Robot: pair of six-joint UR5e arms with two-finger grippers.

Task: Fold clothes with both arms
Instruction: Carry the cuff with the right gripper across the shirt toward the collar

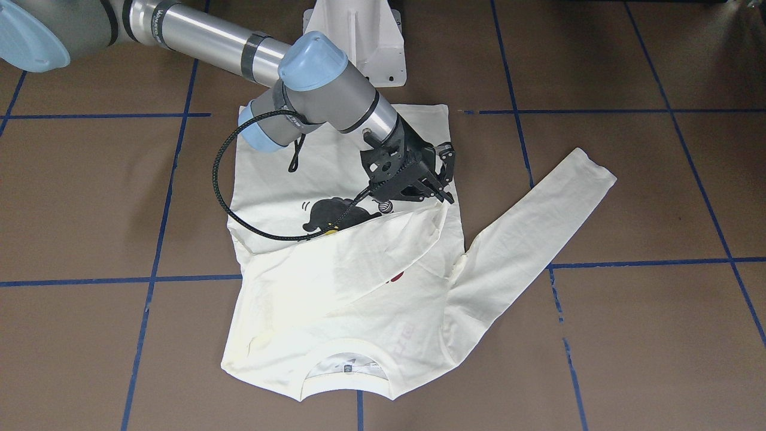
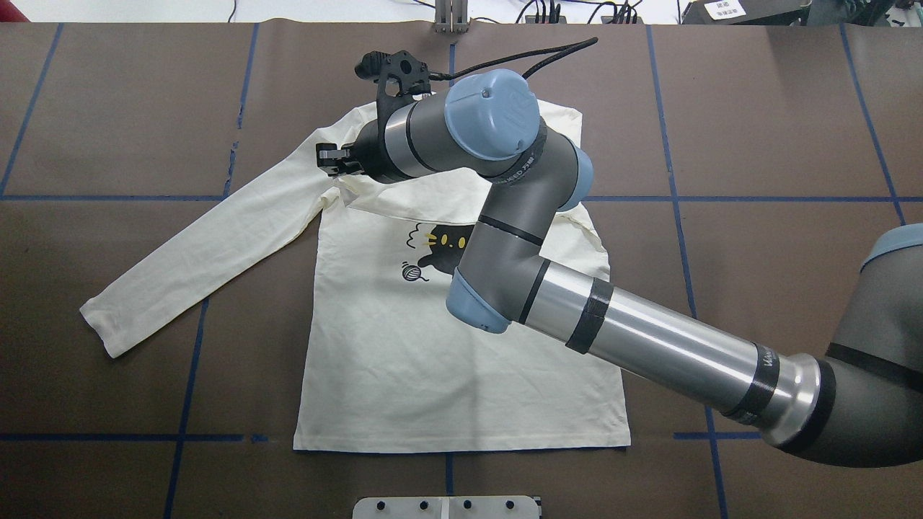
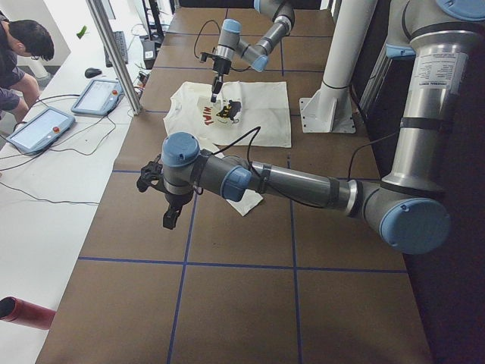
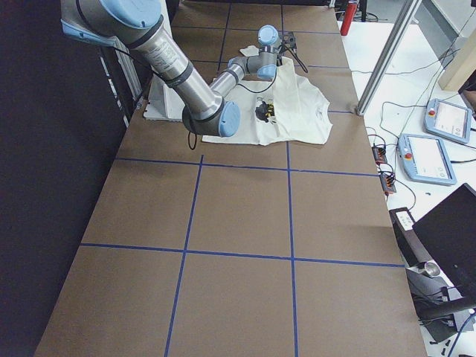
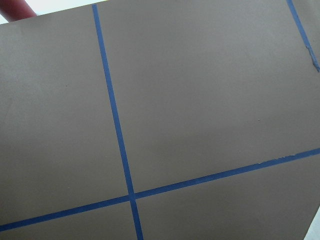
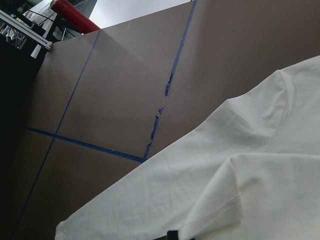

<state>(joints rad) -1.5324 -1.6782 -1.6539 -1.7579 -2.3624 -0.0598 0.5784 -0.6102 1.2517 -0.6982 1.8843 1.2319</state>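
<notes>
**Right arm over the folded sleeve, left arm off to the side**

Seen from the table's left end, the near grey jointed left arm [image 3: 295, 182] with light-blue joint caps reaches out over the brown surface [image 3: 242, 303] with its grid of blue tape. The black left gripper [image 3: 170, 218] hangs above bare surface, well apart from the garment. Its wrist camera sees only surface and tape, and I cannot tell how its jaws stand.

Farther along lies the cream-white long-sleeved cotton shirt [image 1: 371, 311], flat and print side up, hem toward the robot and neckline [image 1: 347, 365] away from it. The black cat print [image 2: 436, 252] shows on the chest, and part of the dark-red lettering [image 3: 206, 114] shows beside it. One sleeve [image 1: 538, 221] stretches out straight on the robot's left side. The other sleeve [image 1: 347, 251] is folded slantwise across the chest, covering most of the lettering.

The grey right arm [image 2: 649, 339] reaches across the shirt. The black right gripper [image 1: 444, 182] sits just above the folded sleeve's cuff [image 1: 441, 211], near the shoulder of the outstretched sleeve. Whether its jaws pinch the cuff or stand free, I cannot tell.

Beyond the hem stands the white pedestal base [image 1: 359, 36].
</notes>
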